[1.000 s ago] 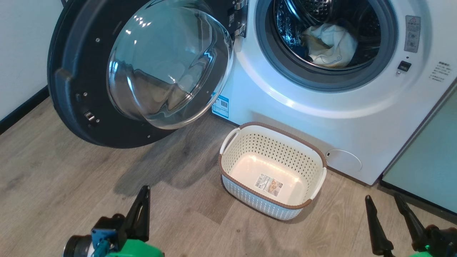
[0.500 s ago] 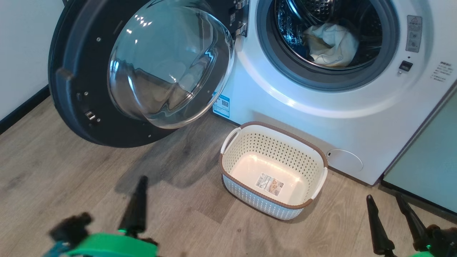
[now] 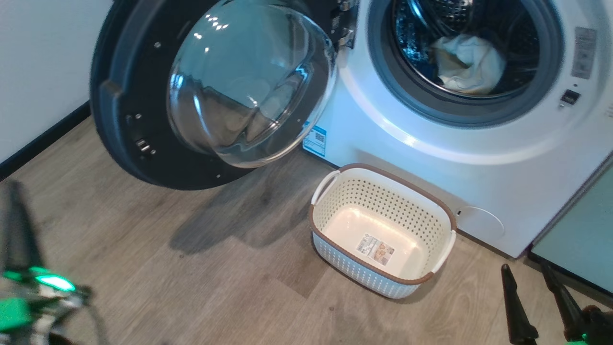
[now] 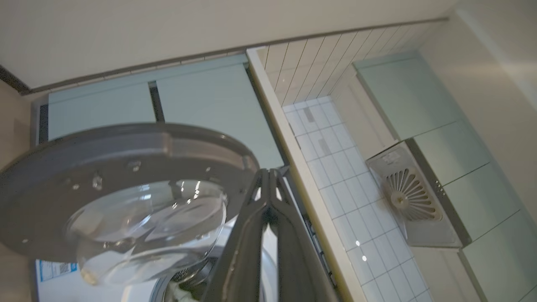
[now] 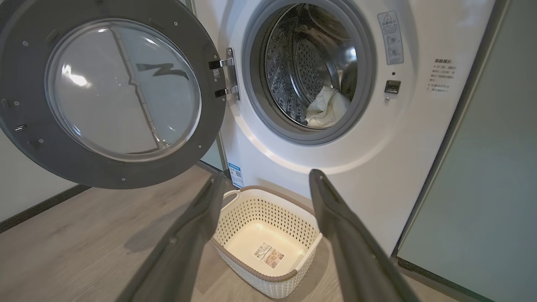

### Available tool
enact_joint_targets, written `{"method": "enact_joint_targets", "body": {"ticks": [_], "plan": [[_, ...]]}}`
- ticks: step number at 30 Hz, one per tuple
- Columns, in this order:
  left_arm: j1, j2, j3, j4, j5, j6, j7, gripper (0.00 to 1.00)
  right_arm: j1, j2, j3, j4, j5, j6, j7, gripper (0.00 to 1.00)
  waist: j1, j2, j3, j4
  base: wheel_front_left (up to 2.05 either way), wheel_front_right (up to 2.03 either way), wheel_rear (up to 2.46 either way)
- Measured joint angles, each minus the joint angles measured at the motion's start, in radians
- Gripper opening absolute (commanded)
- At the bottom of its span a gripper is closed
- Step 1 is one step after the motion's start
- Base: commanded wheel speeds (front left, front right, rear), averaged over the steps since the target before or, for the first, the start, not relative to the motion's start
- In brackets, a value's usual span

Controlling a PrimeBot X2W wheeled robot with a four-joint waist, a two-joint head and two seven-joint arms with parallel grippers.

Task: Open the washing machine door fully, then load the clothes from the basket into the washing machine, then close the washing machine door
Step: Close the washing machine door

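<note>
A home kitchen with a laundry corner: a white front-loading washing machine (image 3: 431, 143) is built in beside flat pale green cabinet doors (image 5: 482, 167). The wood-look plank floor (image 3: 191, 268), dark skirting board (image 3: 43, 139), white wall tiles (image 4: 335, 159) and a metal extractor hood (image 4: 413, 197) with a round grille are all domestic fittings.

Our left pincer (image 3: 14, 196) is a dark blur in the head view. The picture's edge cuts off the top of the washing machine door (image 3: 119, 143). We cannot read the tiny sticker (image 3: 375, 249) in the basket (image 3: 378, 201).
</note>
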Motion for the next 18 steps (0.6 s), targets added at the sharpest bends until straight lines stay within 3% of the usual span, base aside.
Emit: {"method": "enact_joint_targets", "body": {"ticks": [4,8,12,18], "plan": [[-0.072,0.097,0.129,-0.041,-0.083,0.000,0.002,0.00,0.006,0.000,0.001,-0.006,0.000,0.000,0.008,1.00,0.0000,0.0000,0.000,0.019,0.00,0.00,0.00],[-0.183,0.217,0.211,0.010,-0.150,0.000,0.041,0.00,0.006,0.000,0.002,-0.014,0.000,0.000,0.016,1.00,0.0000,0.0000,0.005,0.029,0.00,0.00,0.00],[-0.332,0.340,0.234,0.176,-0.215,0.005,0.094,0.00,0.006,-0.005,0.004,-0.019,0.000,0.000,0.025,1.00,0.0000,0.0000,0.016,0.032,0.00,0.00,0.00],[-0.605,0.486,0.208,0.520,-0.321,0.066,0.176,0.00,0.003,-0.030,0.014,-0.032,0.000,0.000,0.040,1.00,0.0000,0.0000,0.041,0.014,0.00,0.00,0.00]]}}
